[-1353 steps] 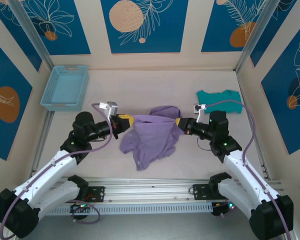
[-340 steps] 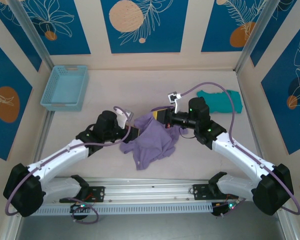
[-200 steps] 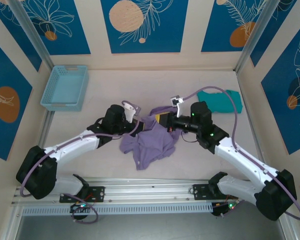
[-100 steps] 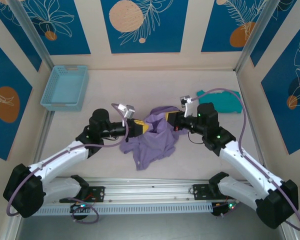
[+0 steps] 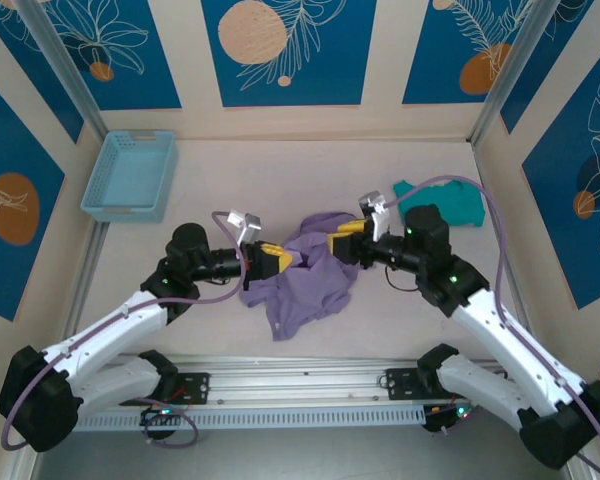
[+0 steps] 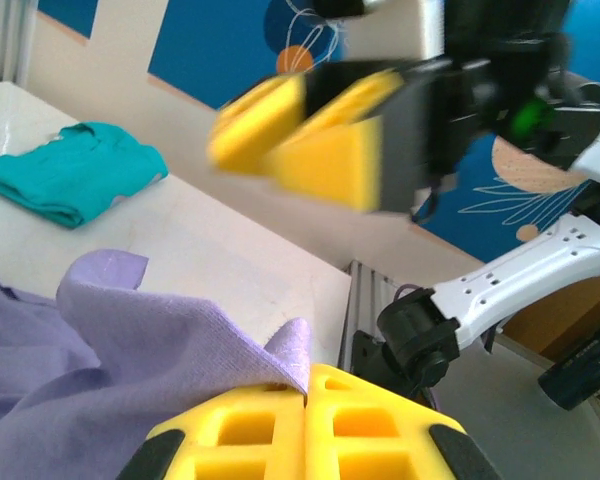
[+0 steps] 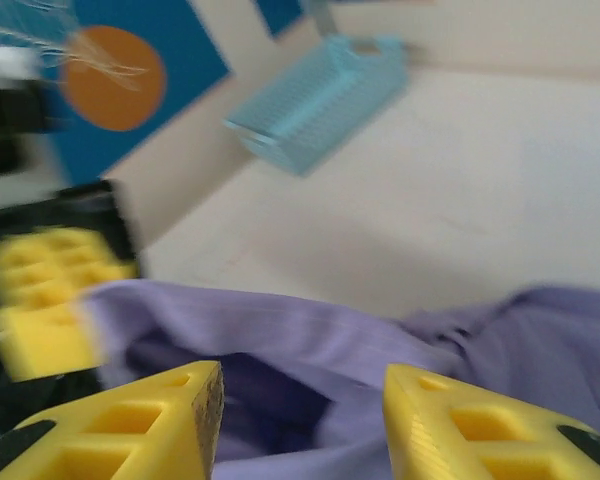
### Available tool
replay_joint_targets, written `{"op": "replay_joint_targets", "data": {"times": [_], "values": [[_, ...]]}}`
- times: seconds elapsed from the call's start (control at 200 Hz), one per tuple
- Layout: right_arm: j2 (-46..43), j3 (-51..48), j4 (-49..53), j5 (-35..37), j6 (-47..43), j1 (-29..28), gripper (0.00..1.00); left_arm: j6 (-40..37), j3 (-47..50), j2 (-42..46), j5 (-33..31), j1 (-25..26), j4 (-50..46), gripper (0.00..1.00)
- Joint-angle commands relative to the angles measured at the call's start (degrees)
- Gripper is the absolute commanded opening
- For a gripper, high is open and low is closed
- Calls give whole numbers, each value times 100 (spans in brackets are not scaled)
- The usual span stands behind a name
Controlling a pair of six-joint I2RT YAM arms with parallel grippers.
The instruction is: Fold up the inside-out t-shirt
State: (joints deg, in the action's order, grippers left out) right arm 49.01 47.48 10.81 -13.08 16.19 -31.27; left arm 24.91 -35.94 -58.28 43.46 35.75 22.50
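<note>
The inside-out t-shirt (image 5: 305, 275) lies crumpled in a lavender heap at the table's middle, between my two arms. My left gripper (image 5: 278, 262) is at its left upper edge, and in the left wrist view it (image 6: 306, 388) is shut on a thin fold of the purple fabric (image 6: 180, 330). Facing it from the right, my right gripper (image 5: 338, 244) stands open. Its yellow fingers (image 7: 170, 415) are spread above a dark hollow in the shirt (image 7: 330, 330), with nothing between them.
A light blue basket (image 5: 130, 176) sits at the back left, also seen in the right wrist view (image 7: 320, 100). A folded teal garment (image 5: 442, 200) lies at the back right (image 6: 70, 175). A metal rail (image 5: 300, 380) runs along the near edge.
My right gripper has opened and let go of the shirt, moving up and in toward the middle. The left gripper has moved a little right and nearer, still pinching the fabric.
</note>
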Motion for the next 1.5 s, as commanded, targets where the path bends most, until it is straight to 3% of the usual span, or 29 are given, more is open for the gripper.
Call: {"op": "replay_joint_targets", "data": {"times": [0.0, 0.125, 0.465, 0.745, 0.9, 1.005, 1.095, 1.225, 1.37, 1.495], "values": [[159, -252, -440, -1269, -449, -234, 48, -212, -175, -17, -85, -29, -103, 0], [563, -300, -886, -1632, -462, -488, 48, -172, -185, -26, -62, -32, -88, 0], [1214, -287, -1575, -2179, -445, -527, 46, -194, -176, 16, -90, -27, -176, 0], [1375, -420, -1485, -2115, -550, -547, 23, -223, -177, 26, -119, -25, -194, 0], [1317, -397, -1418, -2077, -522, -547, 1, -332, -159, 49, -299, -29, -356, 0], [1157, -237, -1043, -1932, -564, -539, 0, -527, -141, 127, -712, -31, -690, 0], [951, -35, -793, -1755, -426, -540, 0, -787, -133, 221, -1020, -29, -1052, 17], [915, 375, -492, -1804, -154, -571, 0, -1011, -48, 356, -838, 12, -1182, 41], [956, 704, -143, -1667, -129, -609, 0, -1339, 42, 358, -1019, 325, -1213, 51], [1061, 961, 221, -1603, -163, -634, 0, -1597, -106, 142, -1383, 494, -1369, 53]]}}
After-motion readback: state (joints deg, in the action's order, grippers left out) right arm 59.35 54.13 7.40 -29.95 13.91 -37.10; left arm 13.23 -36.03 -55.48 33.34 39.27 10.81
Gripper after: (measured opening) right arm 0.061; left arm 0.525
